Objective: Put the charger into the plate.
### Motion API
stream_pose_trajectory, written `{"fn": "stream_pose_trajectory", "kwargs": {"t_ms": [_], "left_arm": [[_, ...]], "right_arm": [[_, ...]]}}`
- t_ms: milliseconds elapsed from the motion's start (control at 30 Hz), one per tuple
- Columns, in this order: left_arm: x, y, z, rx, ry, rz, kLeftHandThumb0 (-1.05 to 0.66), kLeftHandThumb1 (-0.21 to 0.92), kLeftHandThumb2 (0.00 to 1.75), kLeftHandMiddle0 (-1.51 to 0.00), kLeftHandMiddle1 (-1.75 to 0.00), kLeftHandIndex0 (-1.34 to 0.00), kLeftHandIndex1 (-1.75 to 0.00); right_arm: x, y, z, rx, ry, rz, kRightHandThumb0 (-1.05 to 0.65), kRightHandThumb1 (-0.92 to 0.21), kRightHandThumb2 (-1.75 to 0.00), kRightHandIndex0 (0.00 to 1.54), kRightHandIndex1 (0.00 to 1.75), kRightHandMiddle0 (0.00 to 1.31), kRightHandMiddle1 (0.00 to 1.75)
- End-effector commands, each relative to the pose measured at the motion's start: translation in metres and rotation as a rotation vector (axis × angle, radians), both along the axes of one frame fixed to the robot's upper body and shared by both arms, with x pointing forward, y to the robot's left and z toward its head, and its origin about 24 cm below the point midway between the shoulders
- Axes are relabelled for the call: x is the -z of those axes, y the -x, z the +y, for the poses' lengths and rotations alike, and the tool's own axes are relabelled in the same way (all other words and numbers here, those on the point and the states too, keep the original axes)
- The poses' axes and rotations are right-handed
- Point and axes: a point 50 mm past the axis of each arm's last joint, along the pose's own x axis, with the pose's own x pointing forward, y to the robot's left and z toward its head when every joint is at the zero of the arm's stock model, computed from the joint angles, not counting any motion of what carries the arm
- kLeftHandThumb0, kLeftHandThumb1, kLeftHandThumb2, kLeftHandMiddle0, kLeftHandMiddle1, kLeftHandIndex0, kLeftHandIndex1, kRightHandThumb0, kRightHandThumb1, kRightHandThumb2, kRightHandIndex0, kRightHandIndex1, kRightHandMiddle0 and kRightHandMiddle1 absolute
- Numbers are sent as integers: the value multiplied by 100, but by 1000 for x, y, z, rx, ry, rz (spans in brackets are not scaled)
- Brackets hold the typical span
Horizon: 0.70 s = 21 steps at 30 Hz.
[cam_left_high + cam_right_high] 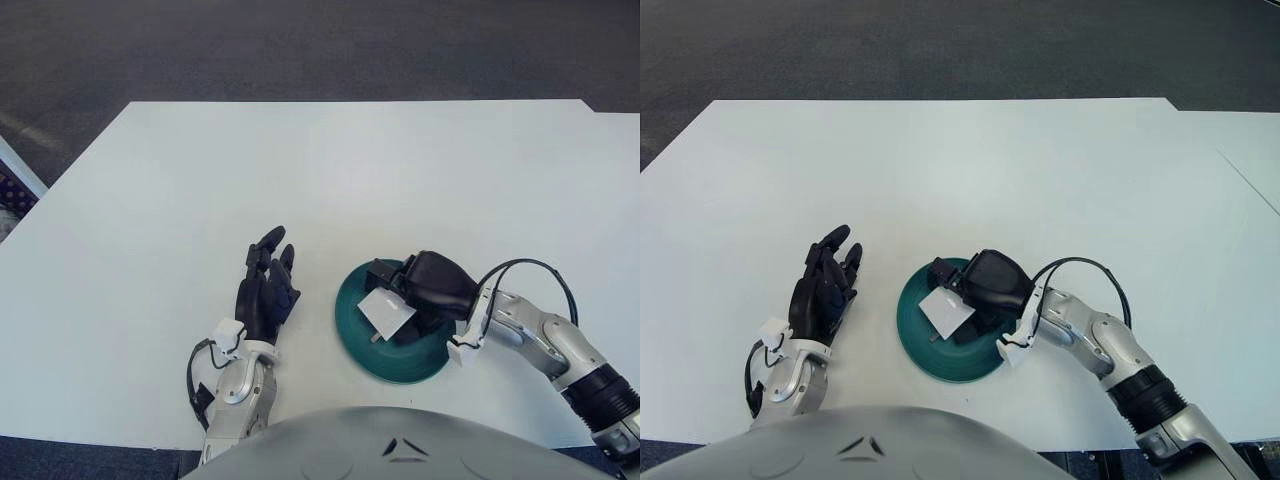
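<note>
Left eye view shows the white charger (387, 313) low and right of centre, inside the dark green plate (360, 345), pinched by the right hand (425, 288) curled over the plate. Left of the plate, the left hand (266, 290) shows over the white table (300, 170), fingers extended and holding nothing.

Matt white table (330, 170), glossy teal plate (352, 335), smooth white plastic charger (387, 312)
</note>
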Motion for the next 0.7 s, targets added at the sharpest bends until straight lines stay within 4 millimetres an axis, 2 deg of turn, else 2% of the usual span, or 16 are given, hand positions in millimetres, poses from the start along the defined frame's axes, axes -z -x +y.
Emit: {"fn": "stream_pose_trajectory", "kwargs": {"t_ms": [0,200,233,267,300,333,367,400,433,533,667], "left_arm": [[-2,-1,-2,-11,17,-6,-89,92,85,-37,-1,-1,-90],[0,0,-2,-10,24,-2,-88,92,86,-36,0,0,-86],[0,0,-1,-13,22,-6,-88,92,87,-35,0,0,-86],[0,0,-1,-15,21,-9,-88,92,87,-36,0,-1,-86],[0,0,-1,-19,11,-24,-89,92,88,-36,0,-2,-87],[0,0,-1,-22,3,-36,-89,92,89,-36,0,-3,-88],[0,-1,0,-18,-21,-63,-90,92,90,-36,0,-4,-88],[0,-1,0,-15,-38,-83,-92,92,93,-34,0,-3,-88],[0,-1,0,-11,-54,-102,-93,92,94,-33,0,-2,-88],[0,0,0,-1,-74,-134,-95,92,98,-30,0,-1,-82],[2,0,1,25,-74,-160,-97,92,103,-24,-1,0,-65]], "right_arm": [[-9,-1,0,6,-53,-31,-50,-92,-68,119,175,94,175],[-24,-2,5,30,-134,-108,-52,-92,-68,100,175,81,175],[-28,-1,7,37,-155,-128,-56,-92,-68,87,175,72,175],[-32,0,8,43,-169,-142,-60,-92,-70,75,164,60,170],[-34,2,8,52,-181,-153,-67,-92,-71,58,146,43,162],[-35,3,8,59,-186,-158,-70,-92,-72,49,133,34,153],[-35,4,8,67,-190,-157,-74,-92,-74,37,111,22,139],[-35,5,8,73,-193,-156,-79,-92,-77,28,82,14,112],[-35,6,8,78,-195,-151,-81,-92,-78,25,57,9,94],[-36,9,8,88,-200,-132,-88,-92,-84,17,22,3,62],[-36,12,9,100,-211,-120,-98,-92,-92,5,5,1,31]]}}
